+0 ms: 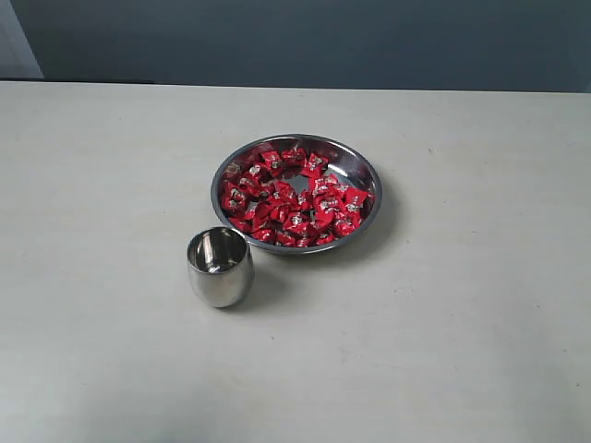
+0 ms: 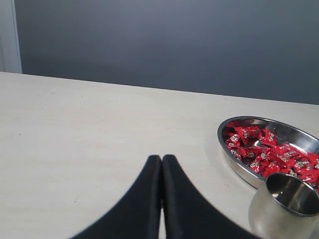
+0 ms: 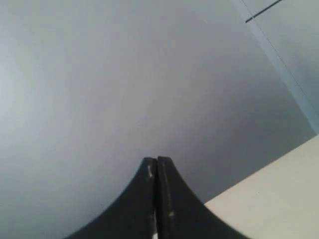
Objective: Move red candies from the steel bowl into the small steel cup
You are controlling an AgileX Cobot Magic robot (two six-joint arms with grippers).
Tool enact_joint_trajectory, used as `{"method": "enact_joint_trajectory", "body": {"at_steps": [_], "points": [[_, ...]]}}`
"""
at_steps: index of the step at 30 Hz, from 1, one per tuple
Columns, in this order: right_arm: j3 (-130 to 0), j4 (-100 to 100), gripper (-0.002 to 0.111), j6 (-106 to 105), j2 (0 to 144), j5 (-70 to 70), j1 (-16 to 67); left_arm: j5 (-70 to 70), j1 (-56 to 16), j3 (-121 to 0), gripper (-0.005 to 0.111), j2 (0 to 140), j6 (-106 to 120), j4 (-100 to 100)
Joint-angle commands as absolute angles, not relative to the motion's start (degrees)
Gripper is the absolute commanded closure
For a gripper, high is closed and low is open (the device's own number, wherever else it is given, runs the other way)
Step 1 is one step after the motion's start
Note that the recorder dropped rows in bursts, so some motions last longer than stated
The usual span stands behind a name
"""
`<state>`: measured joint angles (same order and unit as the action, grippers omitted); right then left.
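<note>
Exterior view. The steel bowl (image 1: 349, 164) rested on a pale table (image 1: 462, 323) and serves here as the reference object. The red candies (image 1: 294, 198) lay heaped inside the bowl, covering most of its flat bottom; a bare patch of steel showed along the part of the bowl's rim nearest the dark wall (image 1: 323, 41). The small steel cup (image 1: 220, 268) stood upright just beside the bowl, at the near-left part of the bowl's rim as this camera saw it. Whether cup and bowl touched could not be told. The visible part of the cup's interior showed bare steel.

Left wrist view. The left gripper (image 2: 161, 164) was closed, its two black fingers pressed together along their length with nothing between them. It was over bare table well apart from the bowl (image 2: 294, 134), on the side of the bowl where the cup (image 2: 279, 209) stood. The candies (image 2: 269, 154) lay within the bowl.

Right wrist view. The right gripper (image 3: 156, 162) was likewise closed and empty, its fingers meeting at the tips. It appeared against the grey wall with only a corner of the table (image 3: 279, 199) behind; its place relative to the bowl could not be told.
</note>
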<state>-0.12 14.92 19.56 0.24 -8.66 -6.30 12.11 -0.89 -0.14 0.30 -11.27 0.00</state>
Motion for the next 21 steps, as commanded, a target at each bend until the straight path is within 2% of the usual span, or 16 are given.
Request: {"method": "enact_joint_trajectory", "body": {"at_steps": [1, 4, 6, 9, 12, 13, 17, 19, 21], "points": [[0.0, 14.7, 0.109, 20.0, 0.0, -7.5, -6.7, 11.7, -1.3, 0.0, 0.106, 0.0, -11.5, 0.0], [0.0, 15.3, 0.109, 21.2, 0.0, -11.5, -6.7, 11.7, -1.3, 0.0, 0.106, 0.0, -11.5, 0.0], [0.0, 15.2, 0.109, 21.7, 0.0, -21.3, -6.7, 11.7, -1.3, 0.0, 0.106, 0.0, -11.5, 0.0], [-6.8, 9.4, 0.109, 21.0, 1.2, -26.2, -6.7, 11.7, -1.3, 0.0, 0.106, 0.0, -11.5, 0.0], [-18.8, -1.7, 0.109, 19.4, 10.6, -19.8, -6.7, 11.7, -1.3, 0.0, 0.106, 0.0, -11.5, 0.0], [-28.3, -8.2, 0.109, 19.5, 20.7, -17.3, -6.7, 11.7, -1.3, 0.0, 0.106, 0.0, -11.5, 0.0], [-48.5, -13.9, 0.109, 19.5, 41.3, -6.9, -6.7, 11.7, -1.3, 0.0, 0.106, 0.0, -11.5, 0.0], [-62.6, -16.1, 0.109, 19.5, 53.0, 5.7, -6.2, 11.7, -1.3, 0.0, 0.106, 0.0, -11.5, 0.0], [-77.7, -16.4, 0.109, 14.3, 67.4, 24.6, -4.1, 11.7, -1.3, 0.0, 0.106, 0.0, -11.5, 0.0]]}}
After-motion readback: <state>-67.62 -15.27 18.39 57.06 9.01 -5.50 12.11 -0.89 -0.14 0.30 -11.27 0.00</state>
